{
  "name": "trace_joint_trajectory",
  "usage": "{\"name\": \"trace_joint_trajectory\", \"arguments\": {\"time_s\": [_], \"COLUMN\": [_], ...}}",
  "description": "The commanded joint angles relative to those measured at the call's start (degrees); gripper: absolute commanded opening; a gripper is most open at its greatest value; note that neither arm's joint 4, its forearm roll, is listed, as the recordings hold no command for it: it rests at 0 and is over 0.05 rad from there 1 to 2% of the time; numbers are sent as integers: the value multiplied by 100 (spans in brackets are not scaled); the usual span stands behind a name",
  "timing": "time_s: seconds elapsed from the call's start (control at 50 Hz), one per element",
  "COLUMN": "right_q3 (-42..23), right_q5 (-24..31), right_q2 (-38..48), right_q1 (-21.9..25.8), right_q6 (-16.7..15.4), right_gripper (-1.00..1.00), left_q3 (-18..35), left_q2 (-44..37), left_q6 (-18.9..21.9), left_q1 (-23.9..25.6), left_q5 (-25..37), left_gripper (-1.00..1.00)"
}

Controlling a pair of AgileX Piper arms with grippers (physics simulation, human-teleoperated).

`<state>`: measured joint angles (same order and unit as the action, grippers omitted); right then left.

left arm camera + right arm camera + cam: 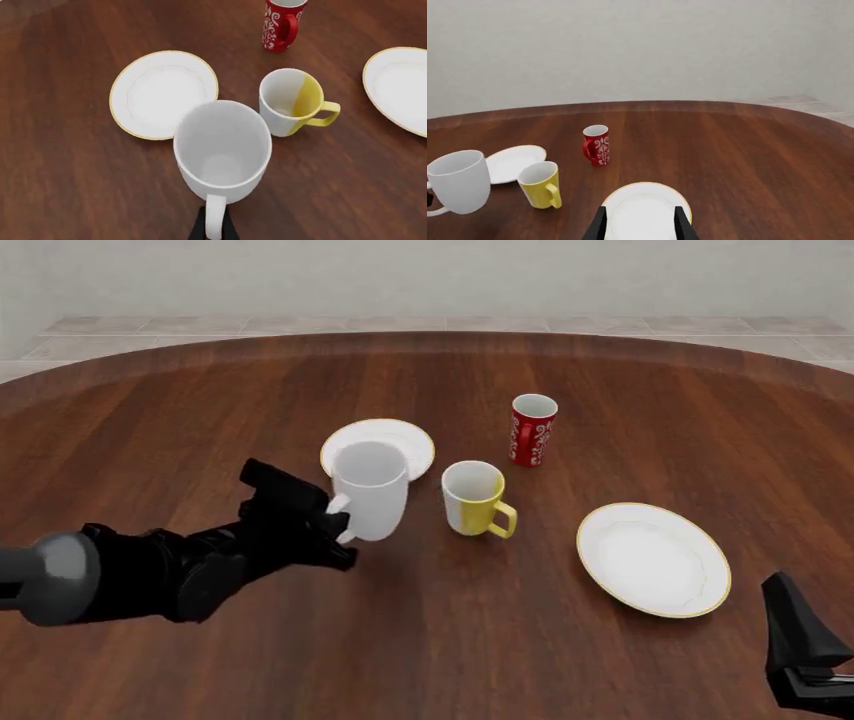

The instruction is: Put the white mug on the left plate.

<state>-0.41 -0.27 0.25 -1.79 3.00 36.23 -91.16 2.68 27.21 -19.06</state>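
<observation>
The white mug [370, 490] is held by its loop handle, with my left gripper [331, 523] shut on that handle. It hangs upright just in front of the left plate [390, 440] and covers the plate's near rim. In the left wrist view the white mug [223, 150] overlaps the edge of the left plate [160, 90], and the left gripper [213, 231] pinches the handle between dark fingers. I cannot tell whether the mug's base touches the table. My right gripper [642, 227] is open and empty, far off at the table's near right [790, 608].
A yellow mug [474, 498] with a white inside stands right of the white mug. Behind it is a red patterned cup [534, 430]. A larger gold-rimmed plate [654, 560] lies at the right, in front of the right gripper. The table is dark wood.
</observation>
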Motion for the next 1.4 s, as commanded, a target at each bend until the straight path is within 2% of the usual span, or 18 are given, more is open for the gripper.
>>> {"name": "trace_joint_trajectory", "arguments": {"time_s": [0.02,0.26,0.48,0.74,0.8,0.98,1.18,1.26,1.4], "right_q3": [3,6,11,8,8,8,7,8,10], "right_q5": [-4,-96,-136,-19,-4,10,5,3,-7], "right_q2": [16,123,155,25,8,-13,-19,-19,-20], "right_q1": [10,21,16,7,1,-3,-21,-22,-29], "right_q6": [5,14,40,49,54,68,76,83,88], "right_gripper": [100,100,100,100,100,100,100,100,100], "left_q3": [350,707,952,1200,1276,1649,1921,2100,2436], "left_q2": [257,647,784,716,675,433,336,222,-4], "left_q6": [8,99,164,218,17,307,199,-20,-121], "left_q1": [-59,-129,-53,-120,-92,-307,-312,-328,-380], "left_q5": [643,1250,1504,1410,1432,1491,1527,1654,1842], "left_gripper": [-100,-100,-100,-100,-100,-100,-100,-100,-100]}}
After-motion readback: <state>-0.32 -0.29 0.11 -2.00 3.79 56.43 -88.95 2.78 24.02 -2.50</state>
